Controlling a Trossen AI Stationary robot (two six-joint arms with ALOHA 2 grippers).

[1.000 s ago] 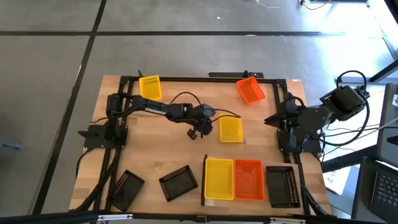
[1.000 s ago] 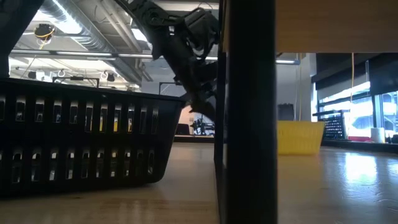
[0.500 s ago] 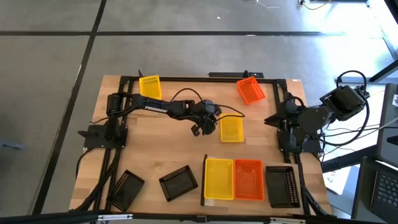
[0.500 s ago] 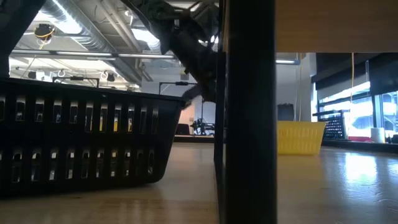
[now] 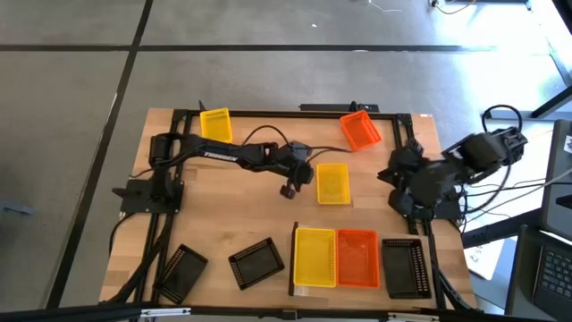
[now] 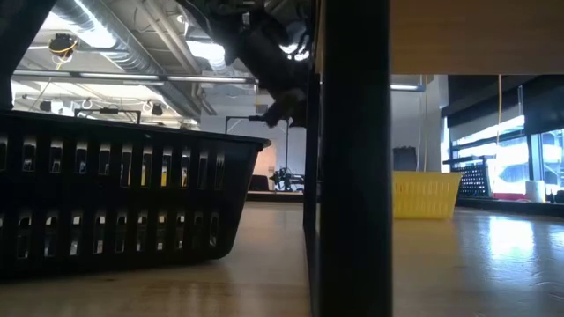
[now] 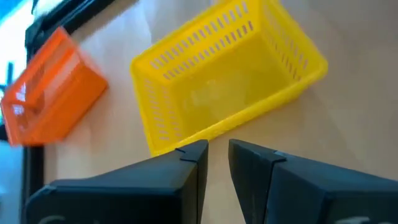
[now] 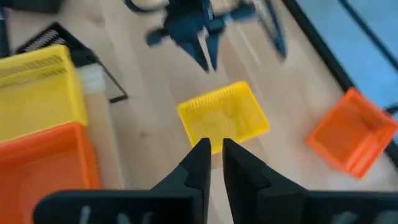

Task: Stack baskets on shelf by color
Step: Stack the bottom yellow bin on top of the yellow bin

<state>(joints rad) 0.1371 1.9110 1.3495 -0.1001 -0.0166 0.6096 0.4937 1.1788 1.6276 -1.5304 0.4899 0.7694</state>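
1. High view: eight baskets in all, three yellow, two orange, three black. The shelf point(image 5: 353, 284), at the near edge, carries a yellow basket point(image 5: 314, 258) with an orange basket point(image 5: 357, 258) touching it at 3 o'clock; a black basket point(image 5: 405, 266) sits just past the orange one. Two more black baskets point(image 5: 256, 262) point(image 5: 180, 271) lie tilted at the 7 o'clock corner of the table point(image 5: 223, 210). A loose yellow basket point(image 5: 332, 183) lies mid-table with bare wood on every side. Another yellow basket point(image 5: 215, 125) and a tilted orange basket point(image 5: 360, 131) sit against the far edge. The left gripper point(image 5: 290, 189) hangs just at 9 o'clock of the loose yellow basket, apart from it. The right gripper point(image 5: 391, 174) waits near the right rim, at 3 o'clock of that basket.

2. Low view: a black basket point(image 6: 115, 198) fills the left, the shelf's dark end piece point(image 6: 352, 158) stands at centre, and a yellow basket point(image 6: 425, 195) lies beyond. The arm above is dim; probably the left one.

3. Left wrist view: the fingers point(image 7: 186, 171) stand a narrow slit apart, empty, just short of the loose yellow basket's rim; the tilted orange basket lies beyond.

4. Right wrist view: its fingers point(image 8: 199, 163) are nearly together, holding nothing, aimed at the loose yellow basket, with the left gripper beyond.
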